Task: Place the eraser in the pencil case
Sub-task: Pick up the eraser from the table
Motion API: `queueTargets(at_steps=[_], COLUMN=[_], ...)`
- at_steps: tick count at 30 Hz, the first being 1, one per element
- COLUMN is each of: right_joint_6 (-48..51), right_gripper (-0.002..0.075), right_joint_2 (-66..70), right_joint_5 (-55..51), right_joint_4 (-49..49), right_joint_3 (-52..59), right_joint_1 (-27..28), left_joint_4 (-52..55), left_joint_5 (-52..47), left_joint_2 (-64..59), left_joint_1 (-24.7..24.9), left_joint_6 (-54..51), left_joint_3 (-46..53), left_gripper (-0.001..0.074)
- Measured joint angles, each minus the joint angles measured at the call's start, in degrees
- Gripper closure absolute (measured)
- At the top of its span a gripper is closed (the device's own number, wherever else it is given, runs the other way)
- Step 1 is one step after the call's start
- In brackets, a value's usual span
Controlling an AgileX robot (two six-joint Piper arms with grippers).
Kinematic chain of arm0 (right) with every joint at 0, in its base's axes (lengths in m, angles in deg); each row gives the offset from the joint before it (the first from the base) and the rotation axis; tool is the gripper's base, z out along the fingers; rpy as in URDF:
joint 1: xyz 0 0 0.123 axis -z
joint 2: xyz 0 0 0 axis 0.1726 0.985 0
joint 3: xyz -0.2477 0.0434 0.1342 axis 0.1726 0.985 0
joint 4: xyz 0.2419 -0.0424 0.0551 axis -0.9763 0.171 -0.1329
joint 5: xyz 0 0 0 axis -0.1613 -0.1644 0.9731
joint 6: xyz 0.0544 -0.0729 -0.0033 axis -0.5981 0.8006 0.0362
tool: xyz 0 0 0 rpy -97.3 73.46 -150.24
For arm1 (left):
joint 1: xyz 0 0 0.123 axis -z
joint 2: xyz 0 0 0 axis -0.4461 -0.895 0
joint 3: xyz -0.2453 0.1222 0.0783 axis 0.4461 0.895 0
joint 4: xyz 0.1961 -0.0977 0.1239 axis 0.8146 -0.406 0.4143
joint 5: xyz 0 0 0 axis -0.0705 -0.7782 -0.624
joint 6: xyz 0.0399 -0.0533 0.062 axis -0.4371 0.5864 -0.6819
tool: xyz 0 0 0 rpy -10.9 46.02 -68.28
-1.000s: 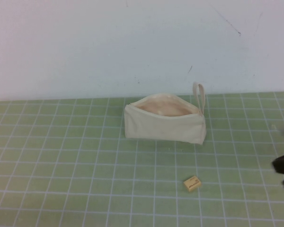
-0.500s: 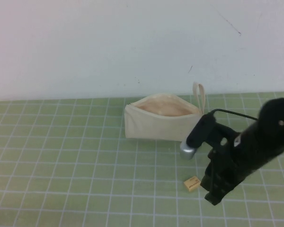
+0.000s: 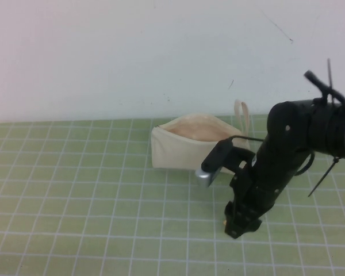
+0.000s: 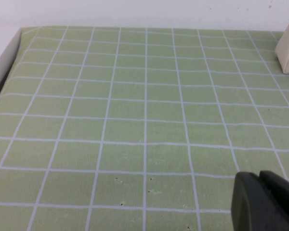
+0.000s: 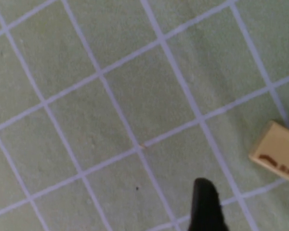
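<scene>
So: right gripper (image 3: 240,225) is low over the mat near the front edge, covering the eraser (image 5: 278,151) from above; can't tell if it's apart or closed. Eraser lies flat on the green grid mat (image 3: 75,190), at 6 o'clock from the pencil case (image 3: 198,146), well apart from it. Likely light, stiff, slightly grippy; pinch across the short sides. Tan block, dark print on top. Case beyond: cream fabric, soft, mouth open, peach lining. Left gripper (image 4: 265,202) is parked over bare mat, state unclear.
</scene>
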Motion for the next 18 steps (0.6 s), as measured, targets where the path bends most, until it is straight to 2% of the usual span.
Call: queueTargets(at_steps=[2,5,18], right_joint_6=[0.0,0.02,-1.08], right_gripper=[0.0287,0.0244,0.0228], right_joint_2=[1.2,2.81,5.38], right_joint_5=[0.55,1.77,8.99], right_joint_4=[-0.76,-0.86,-0.16], right_joint_3=[-0.12,-0.12,-0.69], right_joint_1=[0.0,0.0,0.0], left_joint_4=[0.0,0.0,0.0], left_joint_5=[0.0,0.0,0.0], left_joint_2=[0.0,0.0,0.0], left_joint_1=[0.0,0.0,0.0], left_joint_6=[0.0,0.0,0.0], left_joint_3=[0.0,0.0,0.0], left_gripper=[0.0736,0.0736,0.0736])
